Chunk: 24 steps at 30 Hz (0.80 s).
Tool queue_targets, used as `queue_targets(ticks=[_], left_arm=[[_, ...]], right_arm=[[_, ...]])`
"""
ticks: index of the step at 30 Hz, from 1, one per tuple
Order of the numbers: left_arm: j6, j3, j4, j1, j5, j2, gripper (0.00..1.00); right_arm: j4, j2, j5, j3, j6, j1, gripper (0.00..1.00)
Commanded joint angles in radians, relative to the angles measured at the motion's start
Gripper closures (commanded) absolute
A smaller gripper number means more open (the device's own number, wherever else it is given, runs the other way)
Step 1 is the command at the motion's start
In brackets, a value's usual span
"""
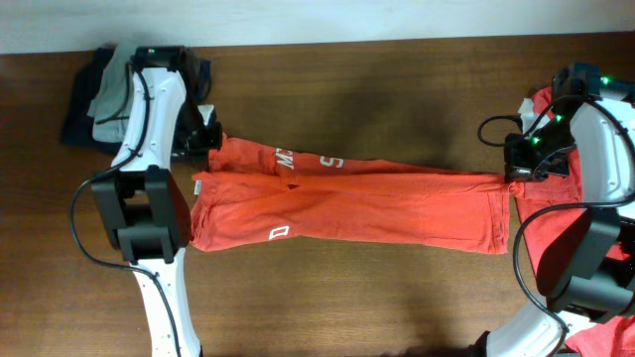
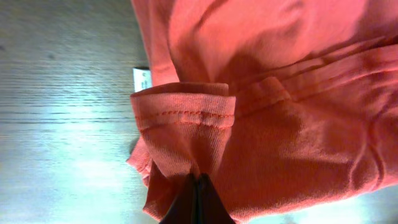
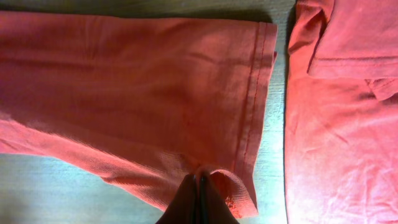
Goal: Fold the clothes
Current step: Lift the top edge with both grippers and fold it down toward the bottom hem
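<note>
An orange-red T-shirt (image 1: 347, 203), folded lengthwise with white lettering showing, is lying stretched across the frame's centre on the table (image 1: 347, 307), the left gripper (image 1: 214, 139) and right gripper (image 1: 512, 175) each pinching an end.

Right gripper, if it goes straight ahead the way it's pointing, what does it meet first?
The stretched orange T-shirt it is pinching: the right gripper points almost straight down at that fabric, though its height above it is unclear.

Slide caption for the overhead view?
Left gripper and right gripper pinch opposite ends of an orange-red T-shirt stretched across the wooden table.
</note>
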Motion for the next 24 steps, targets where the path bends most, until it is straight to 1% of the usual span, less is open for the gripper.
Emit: queue_targets(ticks=[1, 8, 11, 16, 20, 24], left_arm=[[-0.014, -0.036, 0.012, 0.0, -0.011, -0.027, 0.99], [-0.014, -0.044, 0.025, -0.001, -0.011, -0.027, 0.99], [-0.018, -0.044, 0.021, -0.002, -0.011, -0.027, 0.99], [-0.033, -0.051, 0.024, -0.002, -0.011, -0.027, 0.99], [-0.033, -0.073, 0.027, -0.002, -0.011, -0.027, 0.99], [-0.033, -0.101, 0.03, -0.002, -0.015, -0.027, 0.99]], right_arm=[[0.005, 0.024, 0.033, -0.027, -0.009, -0.003, 0.96], [0.033, 0.031, 0.042, -0.124, 0.012, -0.003, 0.96], [0.079, 0.031, 0.063, -0.174, 0.045, -0.003, 0.96], [0.172, 0.031, 0.063, -0.263, 0.049, -0.003, 0.96], [0.215, 0.031, 0.063, -0.299, 0.052, -0.003, 0.96], [0.222, 0.031, 0.063, -0.301, 0.052, -0.003, 0.96]])
